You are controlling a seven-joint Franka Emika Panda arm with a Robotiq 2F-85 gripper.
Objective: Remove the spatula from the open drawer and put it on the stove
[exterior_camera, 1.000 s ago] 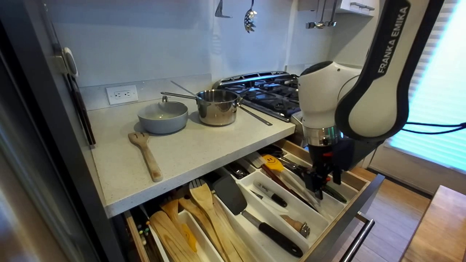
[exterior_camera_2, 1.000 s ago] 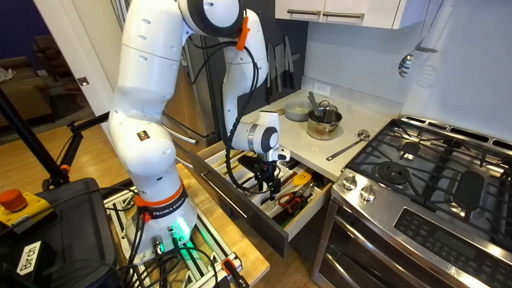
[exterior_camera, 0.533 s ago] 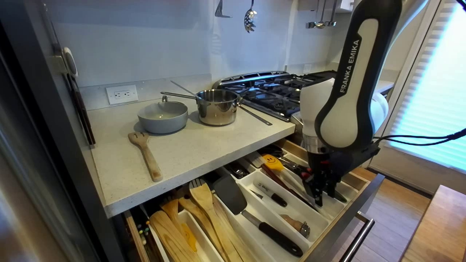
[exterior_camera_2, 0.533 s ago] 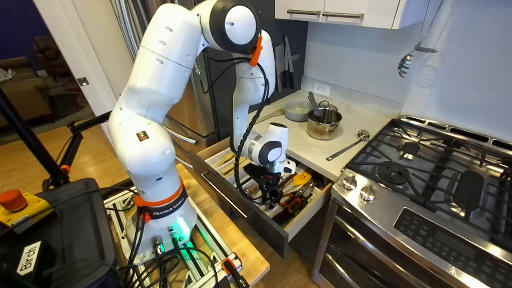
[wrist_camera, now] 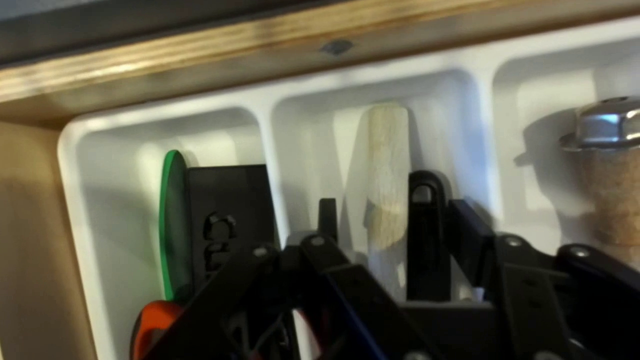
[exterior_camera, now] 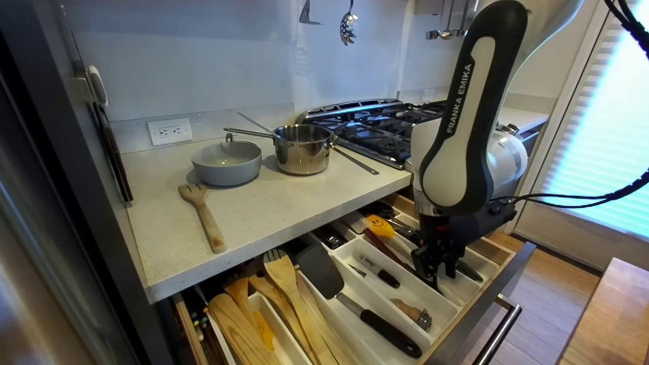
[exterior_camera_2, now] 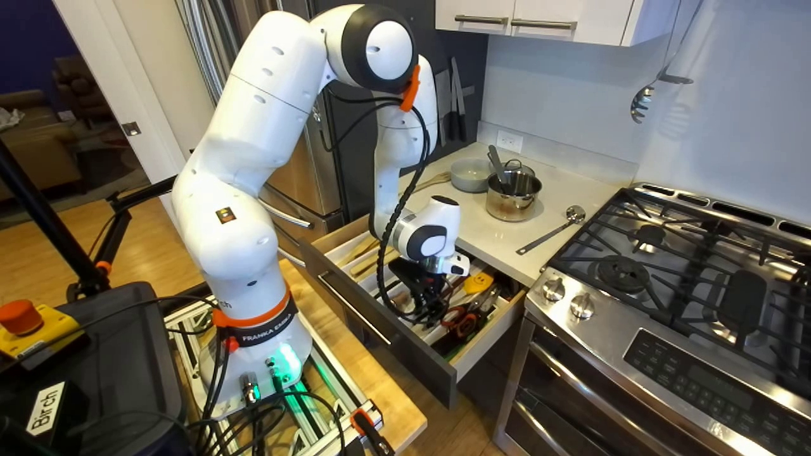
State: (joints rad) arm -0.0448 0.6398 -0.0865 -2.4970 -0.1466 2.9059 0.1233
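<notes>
The drawer (exterior_camera: 476,314) stands open; its front edge also shows in the wrist view (wrist_camera: 200,65). A yellow smiley-faced spatula (exterior_camera: 379,226) lies in it and also shows in an exterior view (exterior_camera_2: 478,282). A black spatula (exterior_camera: 320,271) lies in another compartment. My gripper (exterior_camera: 440,275) points down, low over the yellow spatula's compartment. In the wrist view the open fingers (wrist_camera: 392,220) stand either side of a pale handle (wrist_camera: 388,165) and a black handle (wrist_camera: 429,225). The right finger is close to the black handle; contact cannot be told. The stove (exterior_camera_2: 690,272) is beside the counter.
White tray dividers (wrist_camera: 272,150) flank the gripper. Red-handled scissors (exterior_camera_2: 466,323) and a wood-and-metal tool (exterior_camera: 413,312) lie in neighbouring compartments. The counter edge (exterior_camera: 284,243) overhangs the drawer's back. A steel pot (exterior_camera: 302,152), grey bowl (exterior_camera: 227,165) and wooden spatula (exterior_camera: 205,218) are on the counter.
The arm has reached forward and lowered, bringing the gripper down into the drawer's space. In an exterior view the gripper has also shifted a little left. The utensils have not visibly moved.
</notes>
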